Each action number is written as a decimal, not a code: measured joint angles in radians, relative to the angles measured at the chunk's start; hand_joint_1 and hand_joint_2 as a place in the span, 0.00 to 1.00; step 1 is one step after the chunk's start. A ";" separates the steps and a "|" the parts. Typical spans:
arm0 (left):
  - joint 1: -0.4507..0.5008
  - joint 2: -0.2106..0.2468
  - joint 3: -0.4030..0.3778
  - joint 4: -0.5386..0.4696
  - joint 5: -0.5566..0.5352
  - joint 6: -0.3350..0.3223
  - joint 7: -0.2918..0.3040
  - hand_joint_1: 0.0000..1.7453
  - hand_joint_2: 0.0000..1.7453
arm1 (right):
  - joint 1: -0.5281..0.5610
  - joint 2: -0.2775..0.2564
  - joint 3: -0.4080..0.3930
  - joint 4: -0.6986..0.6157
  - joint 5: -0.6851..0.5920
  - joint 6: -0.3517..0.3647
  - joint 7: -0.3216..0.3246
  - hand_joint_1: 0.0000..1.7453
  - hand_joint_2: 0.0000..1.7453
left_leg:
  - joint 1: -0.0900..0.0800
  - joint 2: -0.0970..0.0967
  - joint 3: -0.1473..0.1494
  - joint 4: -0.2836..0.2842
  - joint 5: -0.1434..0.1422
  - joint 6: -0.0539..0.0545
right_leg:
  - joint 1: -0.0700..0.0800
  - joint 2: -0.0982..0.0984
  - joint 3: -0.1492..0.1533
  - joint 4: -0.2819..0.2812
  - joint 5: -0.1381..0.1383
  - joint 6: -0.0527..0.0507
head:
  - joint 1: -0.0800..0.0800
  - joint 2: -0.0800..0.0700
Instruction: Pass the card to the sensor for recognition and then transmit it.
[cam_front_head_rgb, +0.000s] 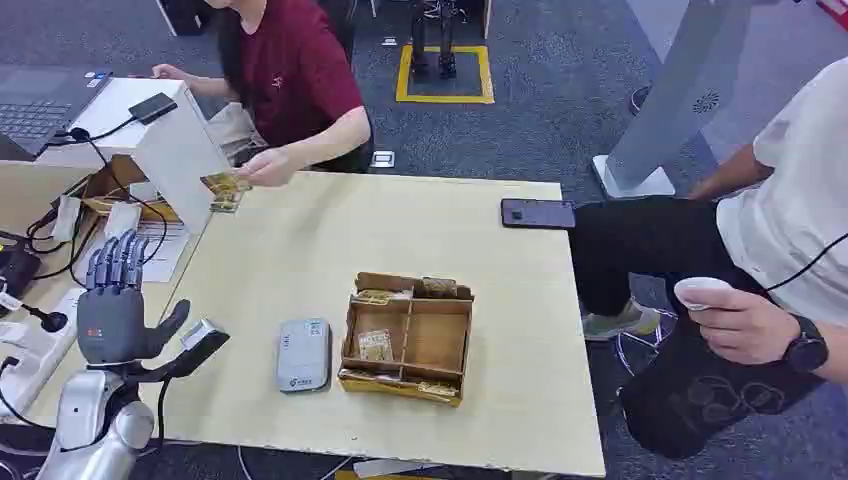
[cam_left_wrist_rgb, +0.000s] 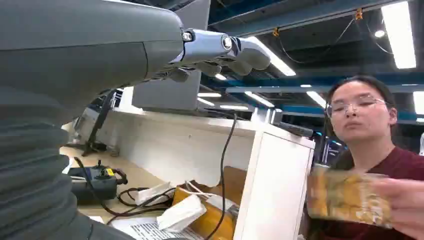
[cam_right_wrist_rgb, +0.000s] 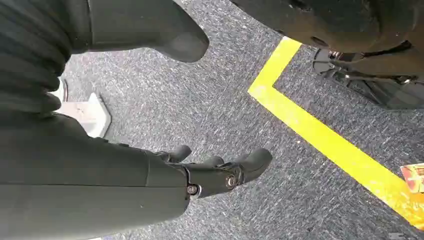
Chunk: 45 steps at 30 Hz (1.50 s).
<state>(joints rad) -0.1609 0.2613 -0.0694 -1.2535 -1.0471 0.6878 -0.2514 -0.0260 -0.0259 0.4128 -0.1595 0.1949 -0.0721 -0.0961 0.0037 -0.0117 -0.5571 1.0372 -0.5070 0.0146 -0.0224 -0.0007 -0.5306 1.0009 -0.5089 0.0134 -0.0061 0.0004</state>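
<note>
A person in a dark red shirt holds a yellow patterned card (cam_front_head_rgb: 225, 188) at the table's far left corner; the left wrist view shows this card (cam_left_wrist_rgb: 345, 197) blurred in the person's fingers. My left hand (cam_front_head_rgb: 115, 305) is raised over the table's left edge with fingers upright and thumb spread, holding nothing, well short of the card. In the left wrist view the left hand's fingers (cam_left_wrist_rgb: 225, 50) are stretched out and bare. The grey-white sensor (cam_front_head_rgb: 303, 355) lies flat on the table near the front. My right hand (cam_right_wrist_rgb: 215, 172) hangs over grey carpet, fingers loosely bent, nothing in it.
A cardboard tray (cam_front_head_rgb: 405, 335) with several cards stands right of the sensor. A white box (cam_front_head_rgb: 165, 140) with cables and clutter stands at the left. A black phone (cam_front_head_rgb: 538, 213) lies at the table's far right edge. A second person (cam_front_head_rgb: 760, 290) sits at the right, holding a white device.
</note>
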 joint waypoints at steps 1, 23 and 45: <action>0.000 0.000 0.000 0.000 0.000 0.000 0.000 0.00 1.00 | 0.000 0.000 0.000 0.000 0.000 0.000 0.000 0.00 1.00 | 0.000 0.000 0.000 0.000 0.000 0.000 | 0.000 0.000 0.000 0.000 0.000 0.000 | 0.000 0.000; 0.000 -0.016 0.000 0.006 0.011 0.000 -0.015 0.11 1.00 | 0.000 0.000 0.000 0.000 0.003 0.008 0.009 0.00 0.00 | 0.000 0.000 0.000 0.000 0.000 0.000 | 0.000 0.000 0.000 0.000 0.000 0.000 | 0.000 0.000; 0.000 -0.019 0.000 0.014 0.086 0.000 -0.095 1.00 1.00 | 0.000 0.000 0.000 0.000 0.012 0.004 0.007 0.00 0.00 | 0.000 0.000 0.000 0.000 0.000 0.000 | 0.000 0.000 0.000 0.000 0.000 0.000 | 0.000 0.000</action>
<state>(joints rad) -0.1604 0.2422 -0.0694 -1.2394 -0.9614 0.6878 -0.3460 -0.0259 -0.0259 0.4131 -0.1595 0.2068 -0.0679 -0.0889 0.0037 -0.0118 -0.5572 1.0373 -0.5070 0.0146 -0.0224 -0.0009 -0.5304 1.0009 -0.5089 0.0134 -0.0061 0.0004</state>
